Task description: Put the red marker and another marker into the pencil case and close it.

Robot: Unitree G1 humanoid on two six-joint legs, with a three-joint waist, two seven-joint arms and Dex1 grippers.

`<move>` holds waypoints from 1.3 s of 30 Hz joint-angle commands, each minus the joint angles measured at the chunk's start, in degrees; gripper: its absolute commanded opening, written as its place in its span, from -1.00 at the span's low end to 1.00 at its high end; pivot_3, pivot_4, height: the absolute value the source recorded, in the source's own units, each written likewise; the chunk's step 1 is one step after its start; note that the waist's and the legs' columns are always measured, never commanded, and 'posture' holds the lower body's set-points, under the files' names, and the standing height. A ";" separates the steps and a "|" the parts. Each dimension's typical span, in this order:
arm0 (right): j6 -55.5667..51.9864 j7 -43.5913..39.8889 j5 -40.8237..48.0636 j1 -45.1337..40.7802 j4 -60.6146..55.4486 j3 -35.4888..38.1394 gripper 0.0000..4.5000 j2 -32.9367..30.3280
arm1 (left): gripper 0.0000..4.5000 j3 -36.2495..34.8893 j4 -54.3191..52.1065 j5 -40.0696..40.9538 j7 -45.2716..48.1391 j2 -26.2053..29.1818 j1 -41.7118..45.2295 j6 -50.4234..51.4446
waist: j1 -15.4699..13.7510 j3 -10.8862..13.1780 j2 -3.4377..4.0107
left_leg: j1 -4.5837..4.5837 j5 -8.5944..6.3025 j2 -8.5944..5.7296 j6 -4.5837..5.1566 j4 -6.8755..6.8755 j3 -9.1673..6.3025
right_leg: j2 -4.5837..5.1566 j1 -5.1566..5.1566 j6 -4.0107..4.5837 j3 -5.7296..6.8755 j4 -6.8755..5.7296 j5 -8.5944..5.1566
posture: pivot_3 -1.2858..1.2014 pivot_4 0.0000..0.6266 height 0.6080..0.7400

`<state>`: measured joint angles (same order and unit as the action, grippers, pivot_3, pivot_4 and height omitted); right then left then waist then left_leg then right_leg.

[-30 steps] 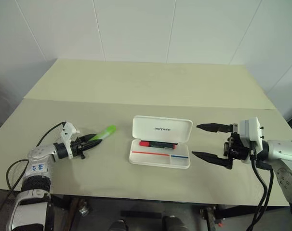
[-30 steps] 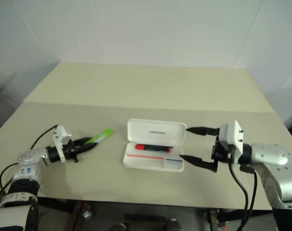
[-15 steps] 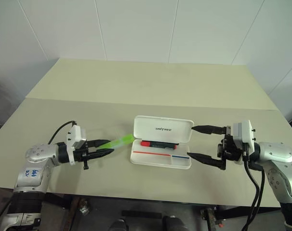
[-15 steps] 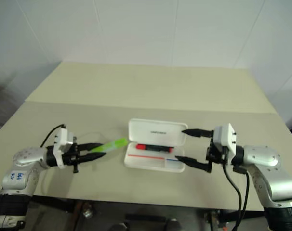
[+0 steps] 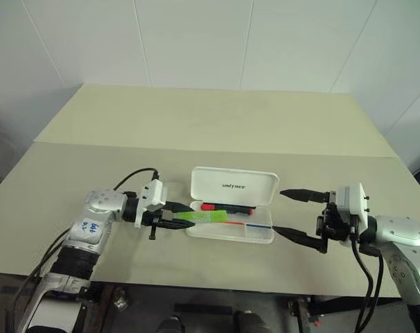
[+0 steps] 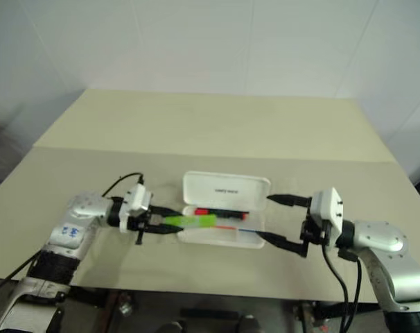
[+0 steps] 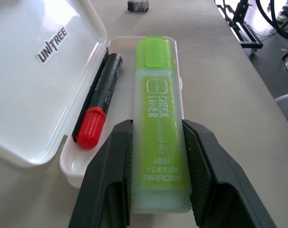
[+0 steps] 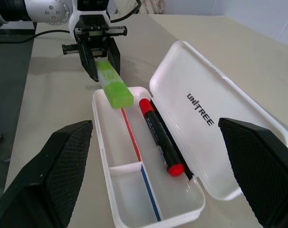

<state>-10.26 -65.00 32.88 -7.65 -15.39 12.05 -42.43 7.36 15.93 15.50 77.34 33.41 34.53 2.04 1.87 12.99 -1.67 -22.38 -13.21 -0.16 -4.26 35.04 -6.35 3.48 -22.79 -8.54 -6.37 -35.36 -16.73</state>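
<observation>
Plastic all round, on a matt table.
Glossy white pencil case, translucent green marker, and matt black fingers showing a grainy texture.

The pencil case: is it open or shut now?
Open. The pencil case has its lid raised, and the red marker lies inside its tray.

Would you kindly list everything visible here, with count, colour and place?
White hard plastic hinged pencil case: one, white, lid open, middle of the table.
Slim red-capped marker with black barrel: one, red and black, lying in the case beside the lid hinge.
Chunky lime-green translucent highlighter: one, green, held over the case's left end.
Beige table: one, beige, under everything.
Left gripper: one, black, shut on the highlighter.
Right gripper: one, black, open, right of the case.
</observation>
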 commanded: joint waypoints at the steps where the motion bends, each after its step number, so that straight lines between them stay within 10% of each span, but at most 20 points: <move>1: 0.69 0.01 1.06 2.36 -2.61 3.93 1.00 -1.52 | -0.50 0.92 2.23 -1.36 0.09 -1.34 3.11 -2.27 | -0.15 0.00 0.00 | -0.01 0.00 0.00 0.00 0.00 0.00 | -0.01 0.00 0.00 0.00 0.00 0.00 | 0.03 -0.52 1.00; 31: 1.06 5.94 0.83 8.33 -8.05 4.97 1.00 0.28 | -0.50 6.52 3.08 -5.89 -1.01 -6.66 7.37 0.95 | -0.18 0.01 -0.01 | -0.01 0.00 -0.02 0.01 0.07 0.00 | 0.00 0.03 -0.05 -0.02 0.00 0.00 | 0.03 -0.52 1.00; 39: 1.45 5.99 0.30 6.96 -7.00 4.30 1.00 0.85 | 0.80 5.30 1.11 -4.22 -0.80 -7.85 8.25 3.05 | -0.26 0.01 -0.01 | -0.02 0.00 -0.03 0.01 0.09 0.00 | 0.00 0.04 -0.07 -0.02 0.00 0.01 | 0.03 -0.52 1.00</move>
<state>-9.96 -59.30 32.73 0.01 -21.99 16.03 -41.91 13.87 19.35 9.78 76.78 25.66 41.13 5.00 1.61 13.00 -1.69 -22.40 -13.21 -0.18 -4.25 35.13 -6.36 3.48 -22.75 -8.61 -6.39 -35.37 -16.73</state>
